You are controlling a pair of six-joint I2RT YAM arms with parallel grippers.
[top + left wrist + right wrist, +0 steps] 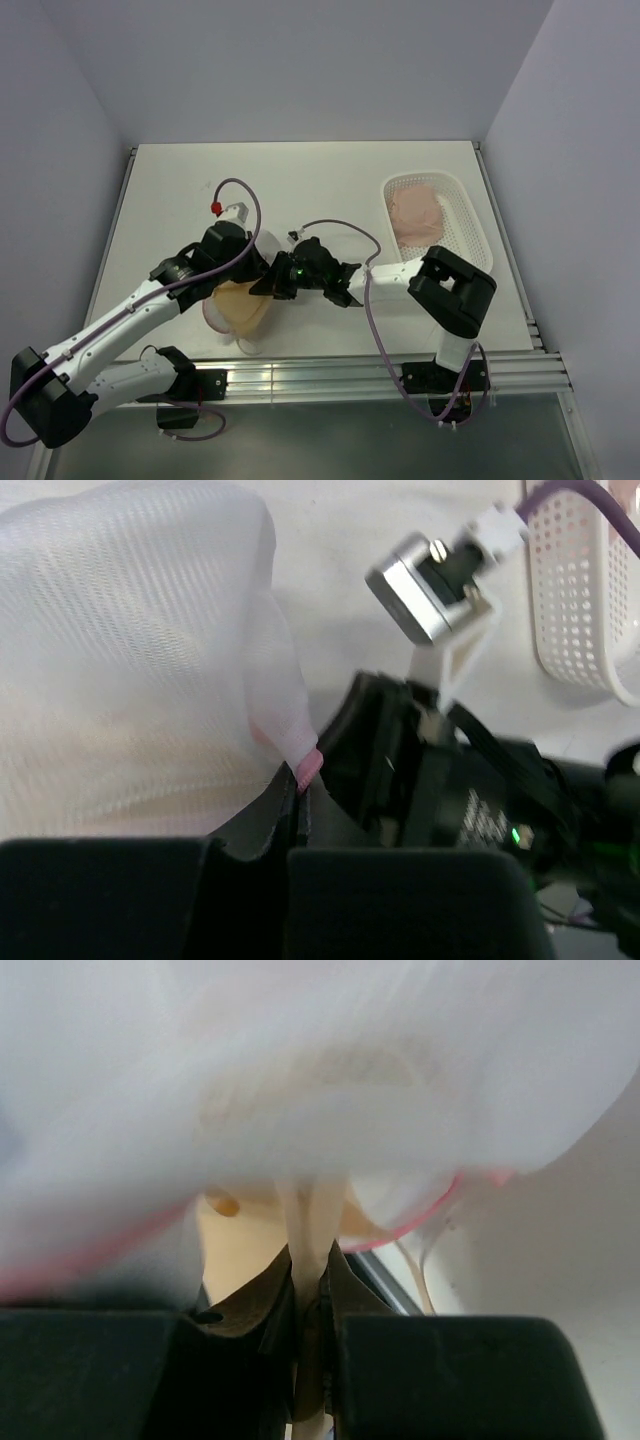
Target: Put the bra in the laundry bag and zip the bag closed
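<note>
The table (pixel 300 170) is viewed from above and behind. The laundry bag (pixel 130 660) is seen very closely by both wrist cameras.
</note>
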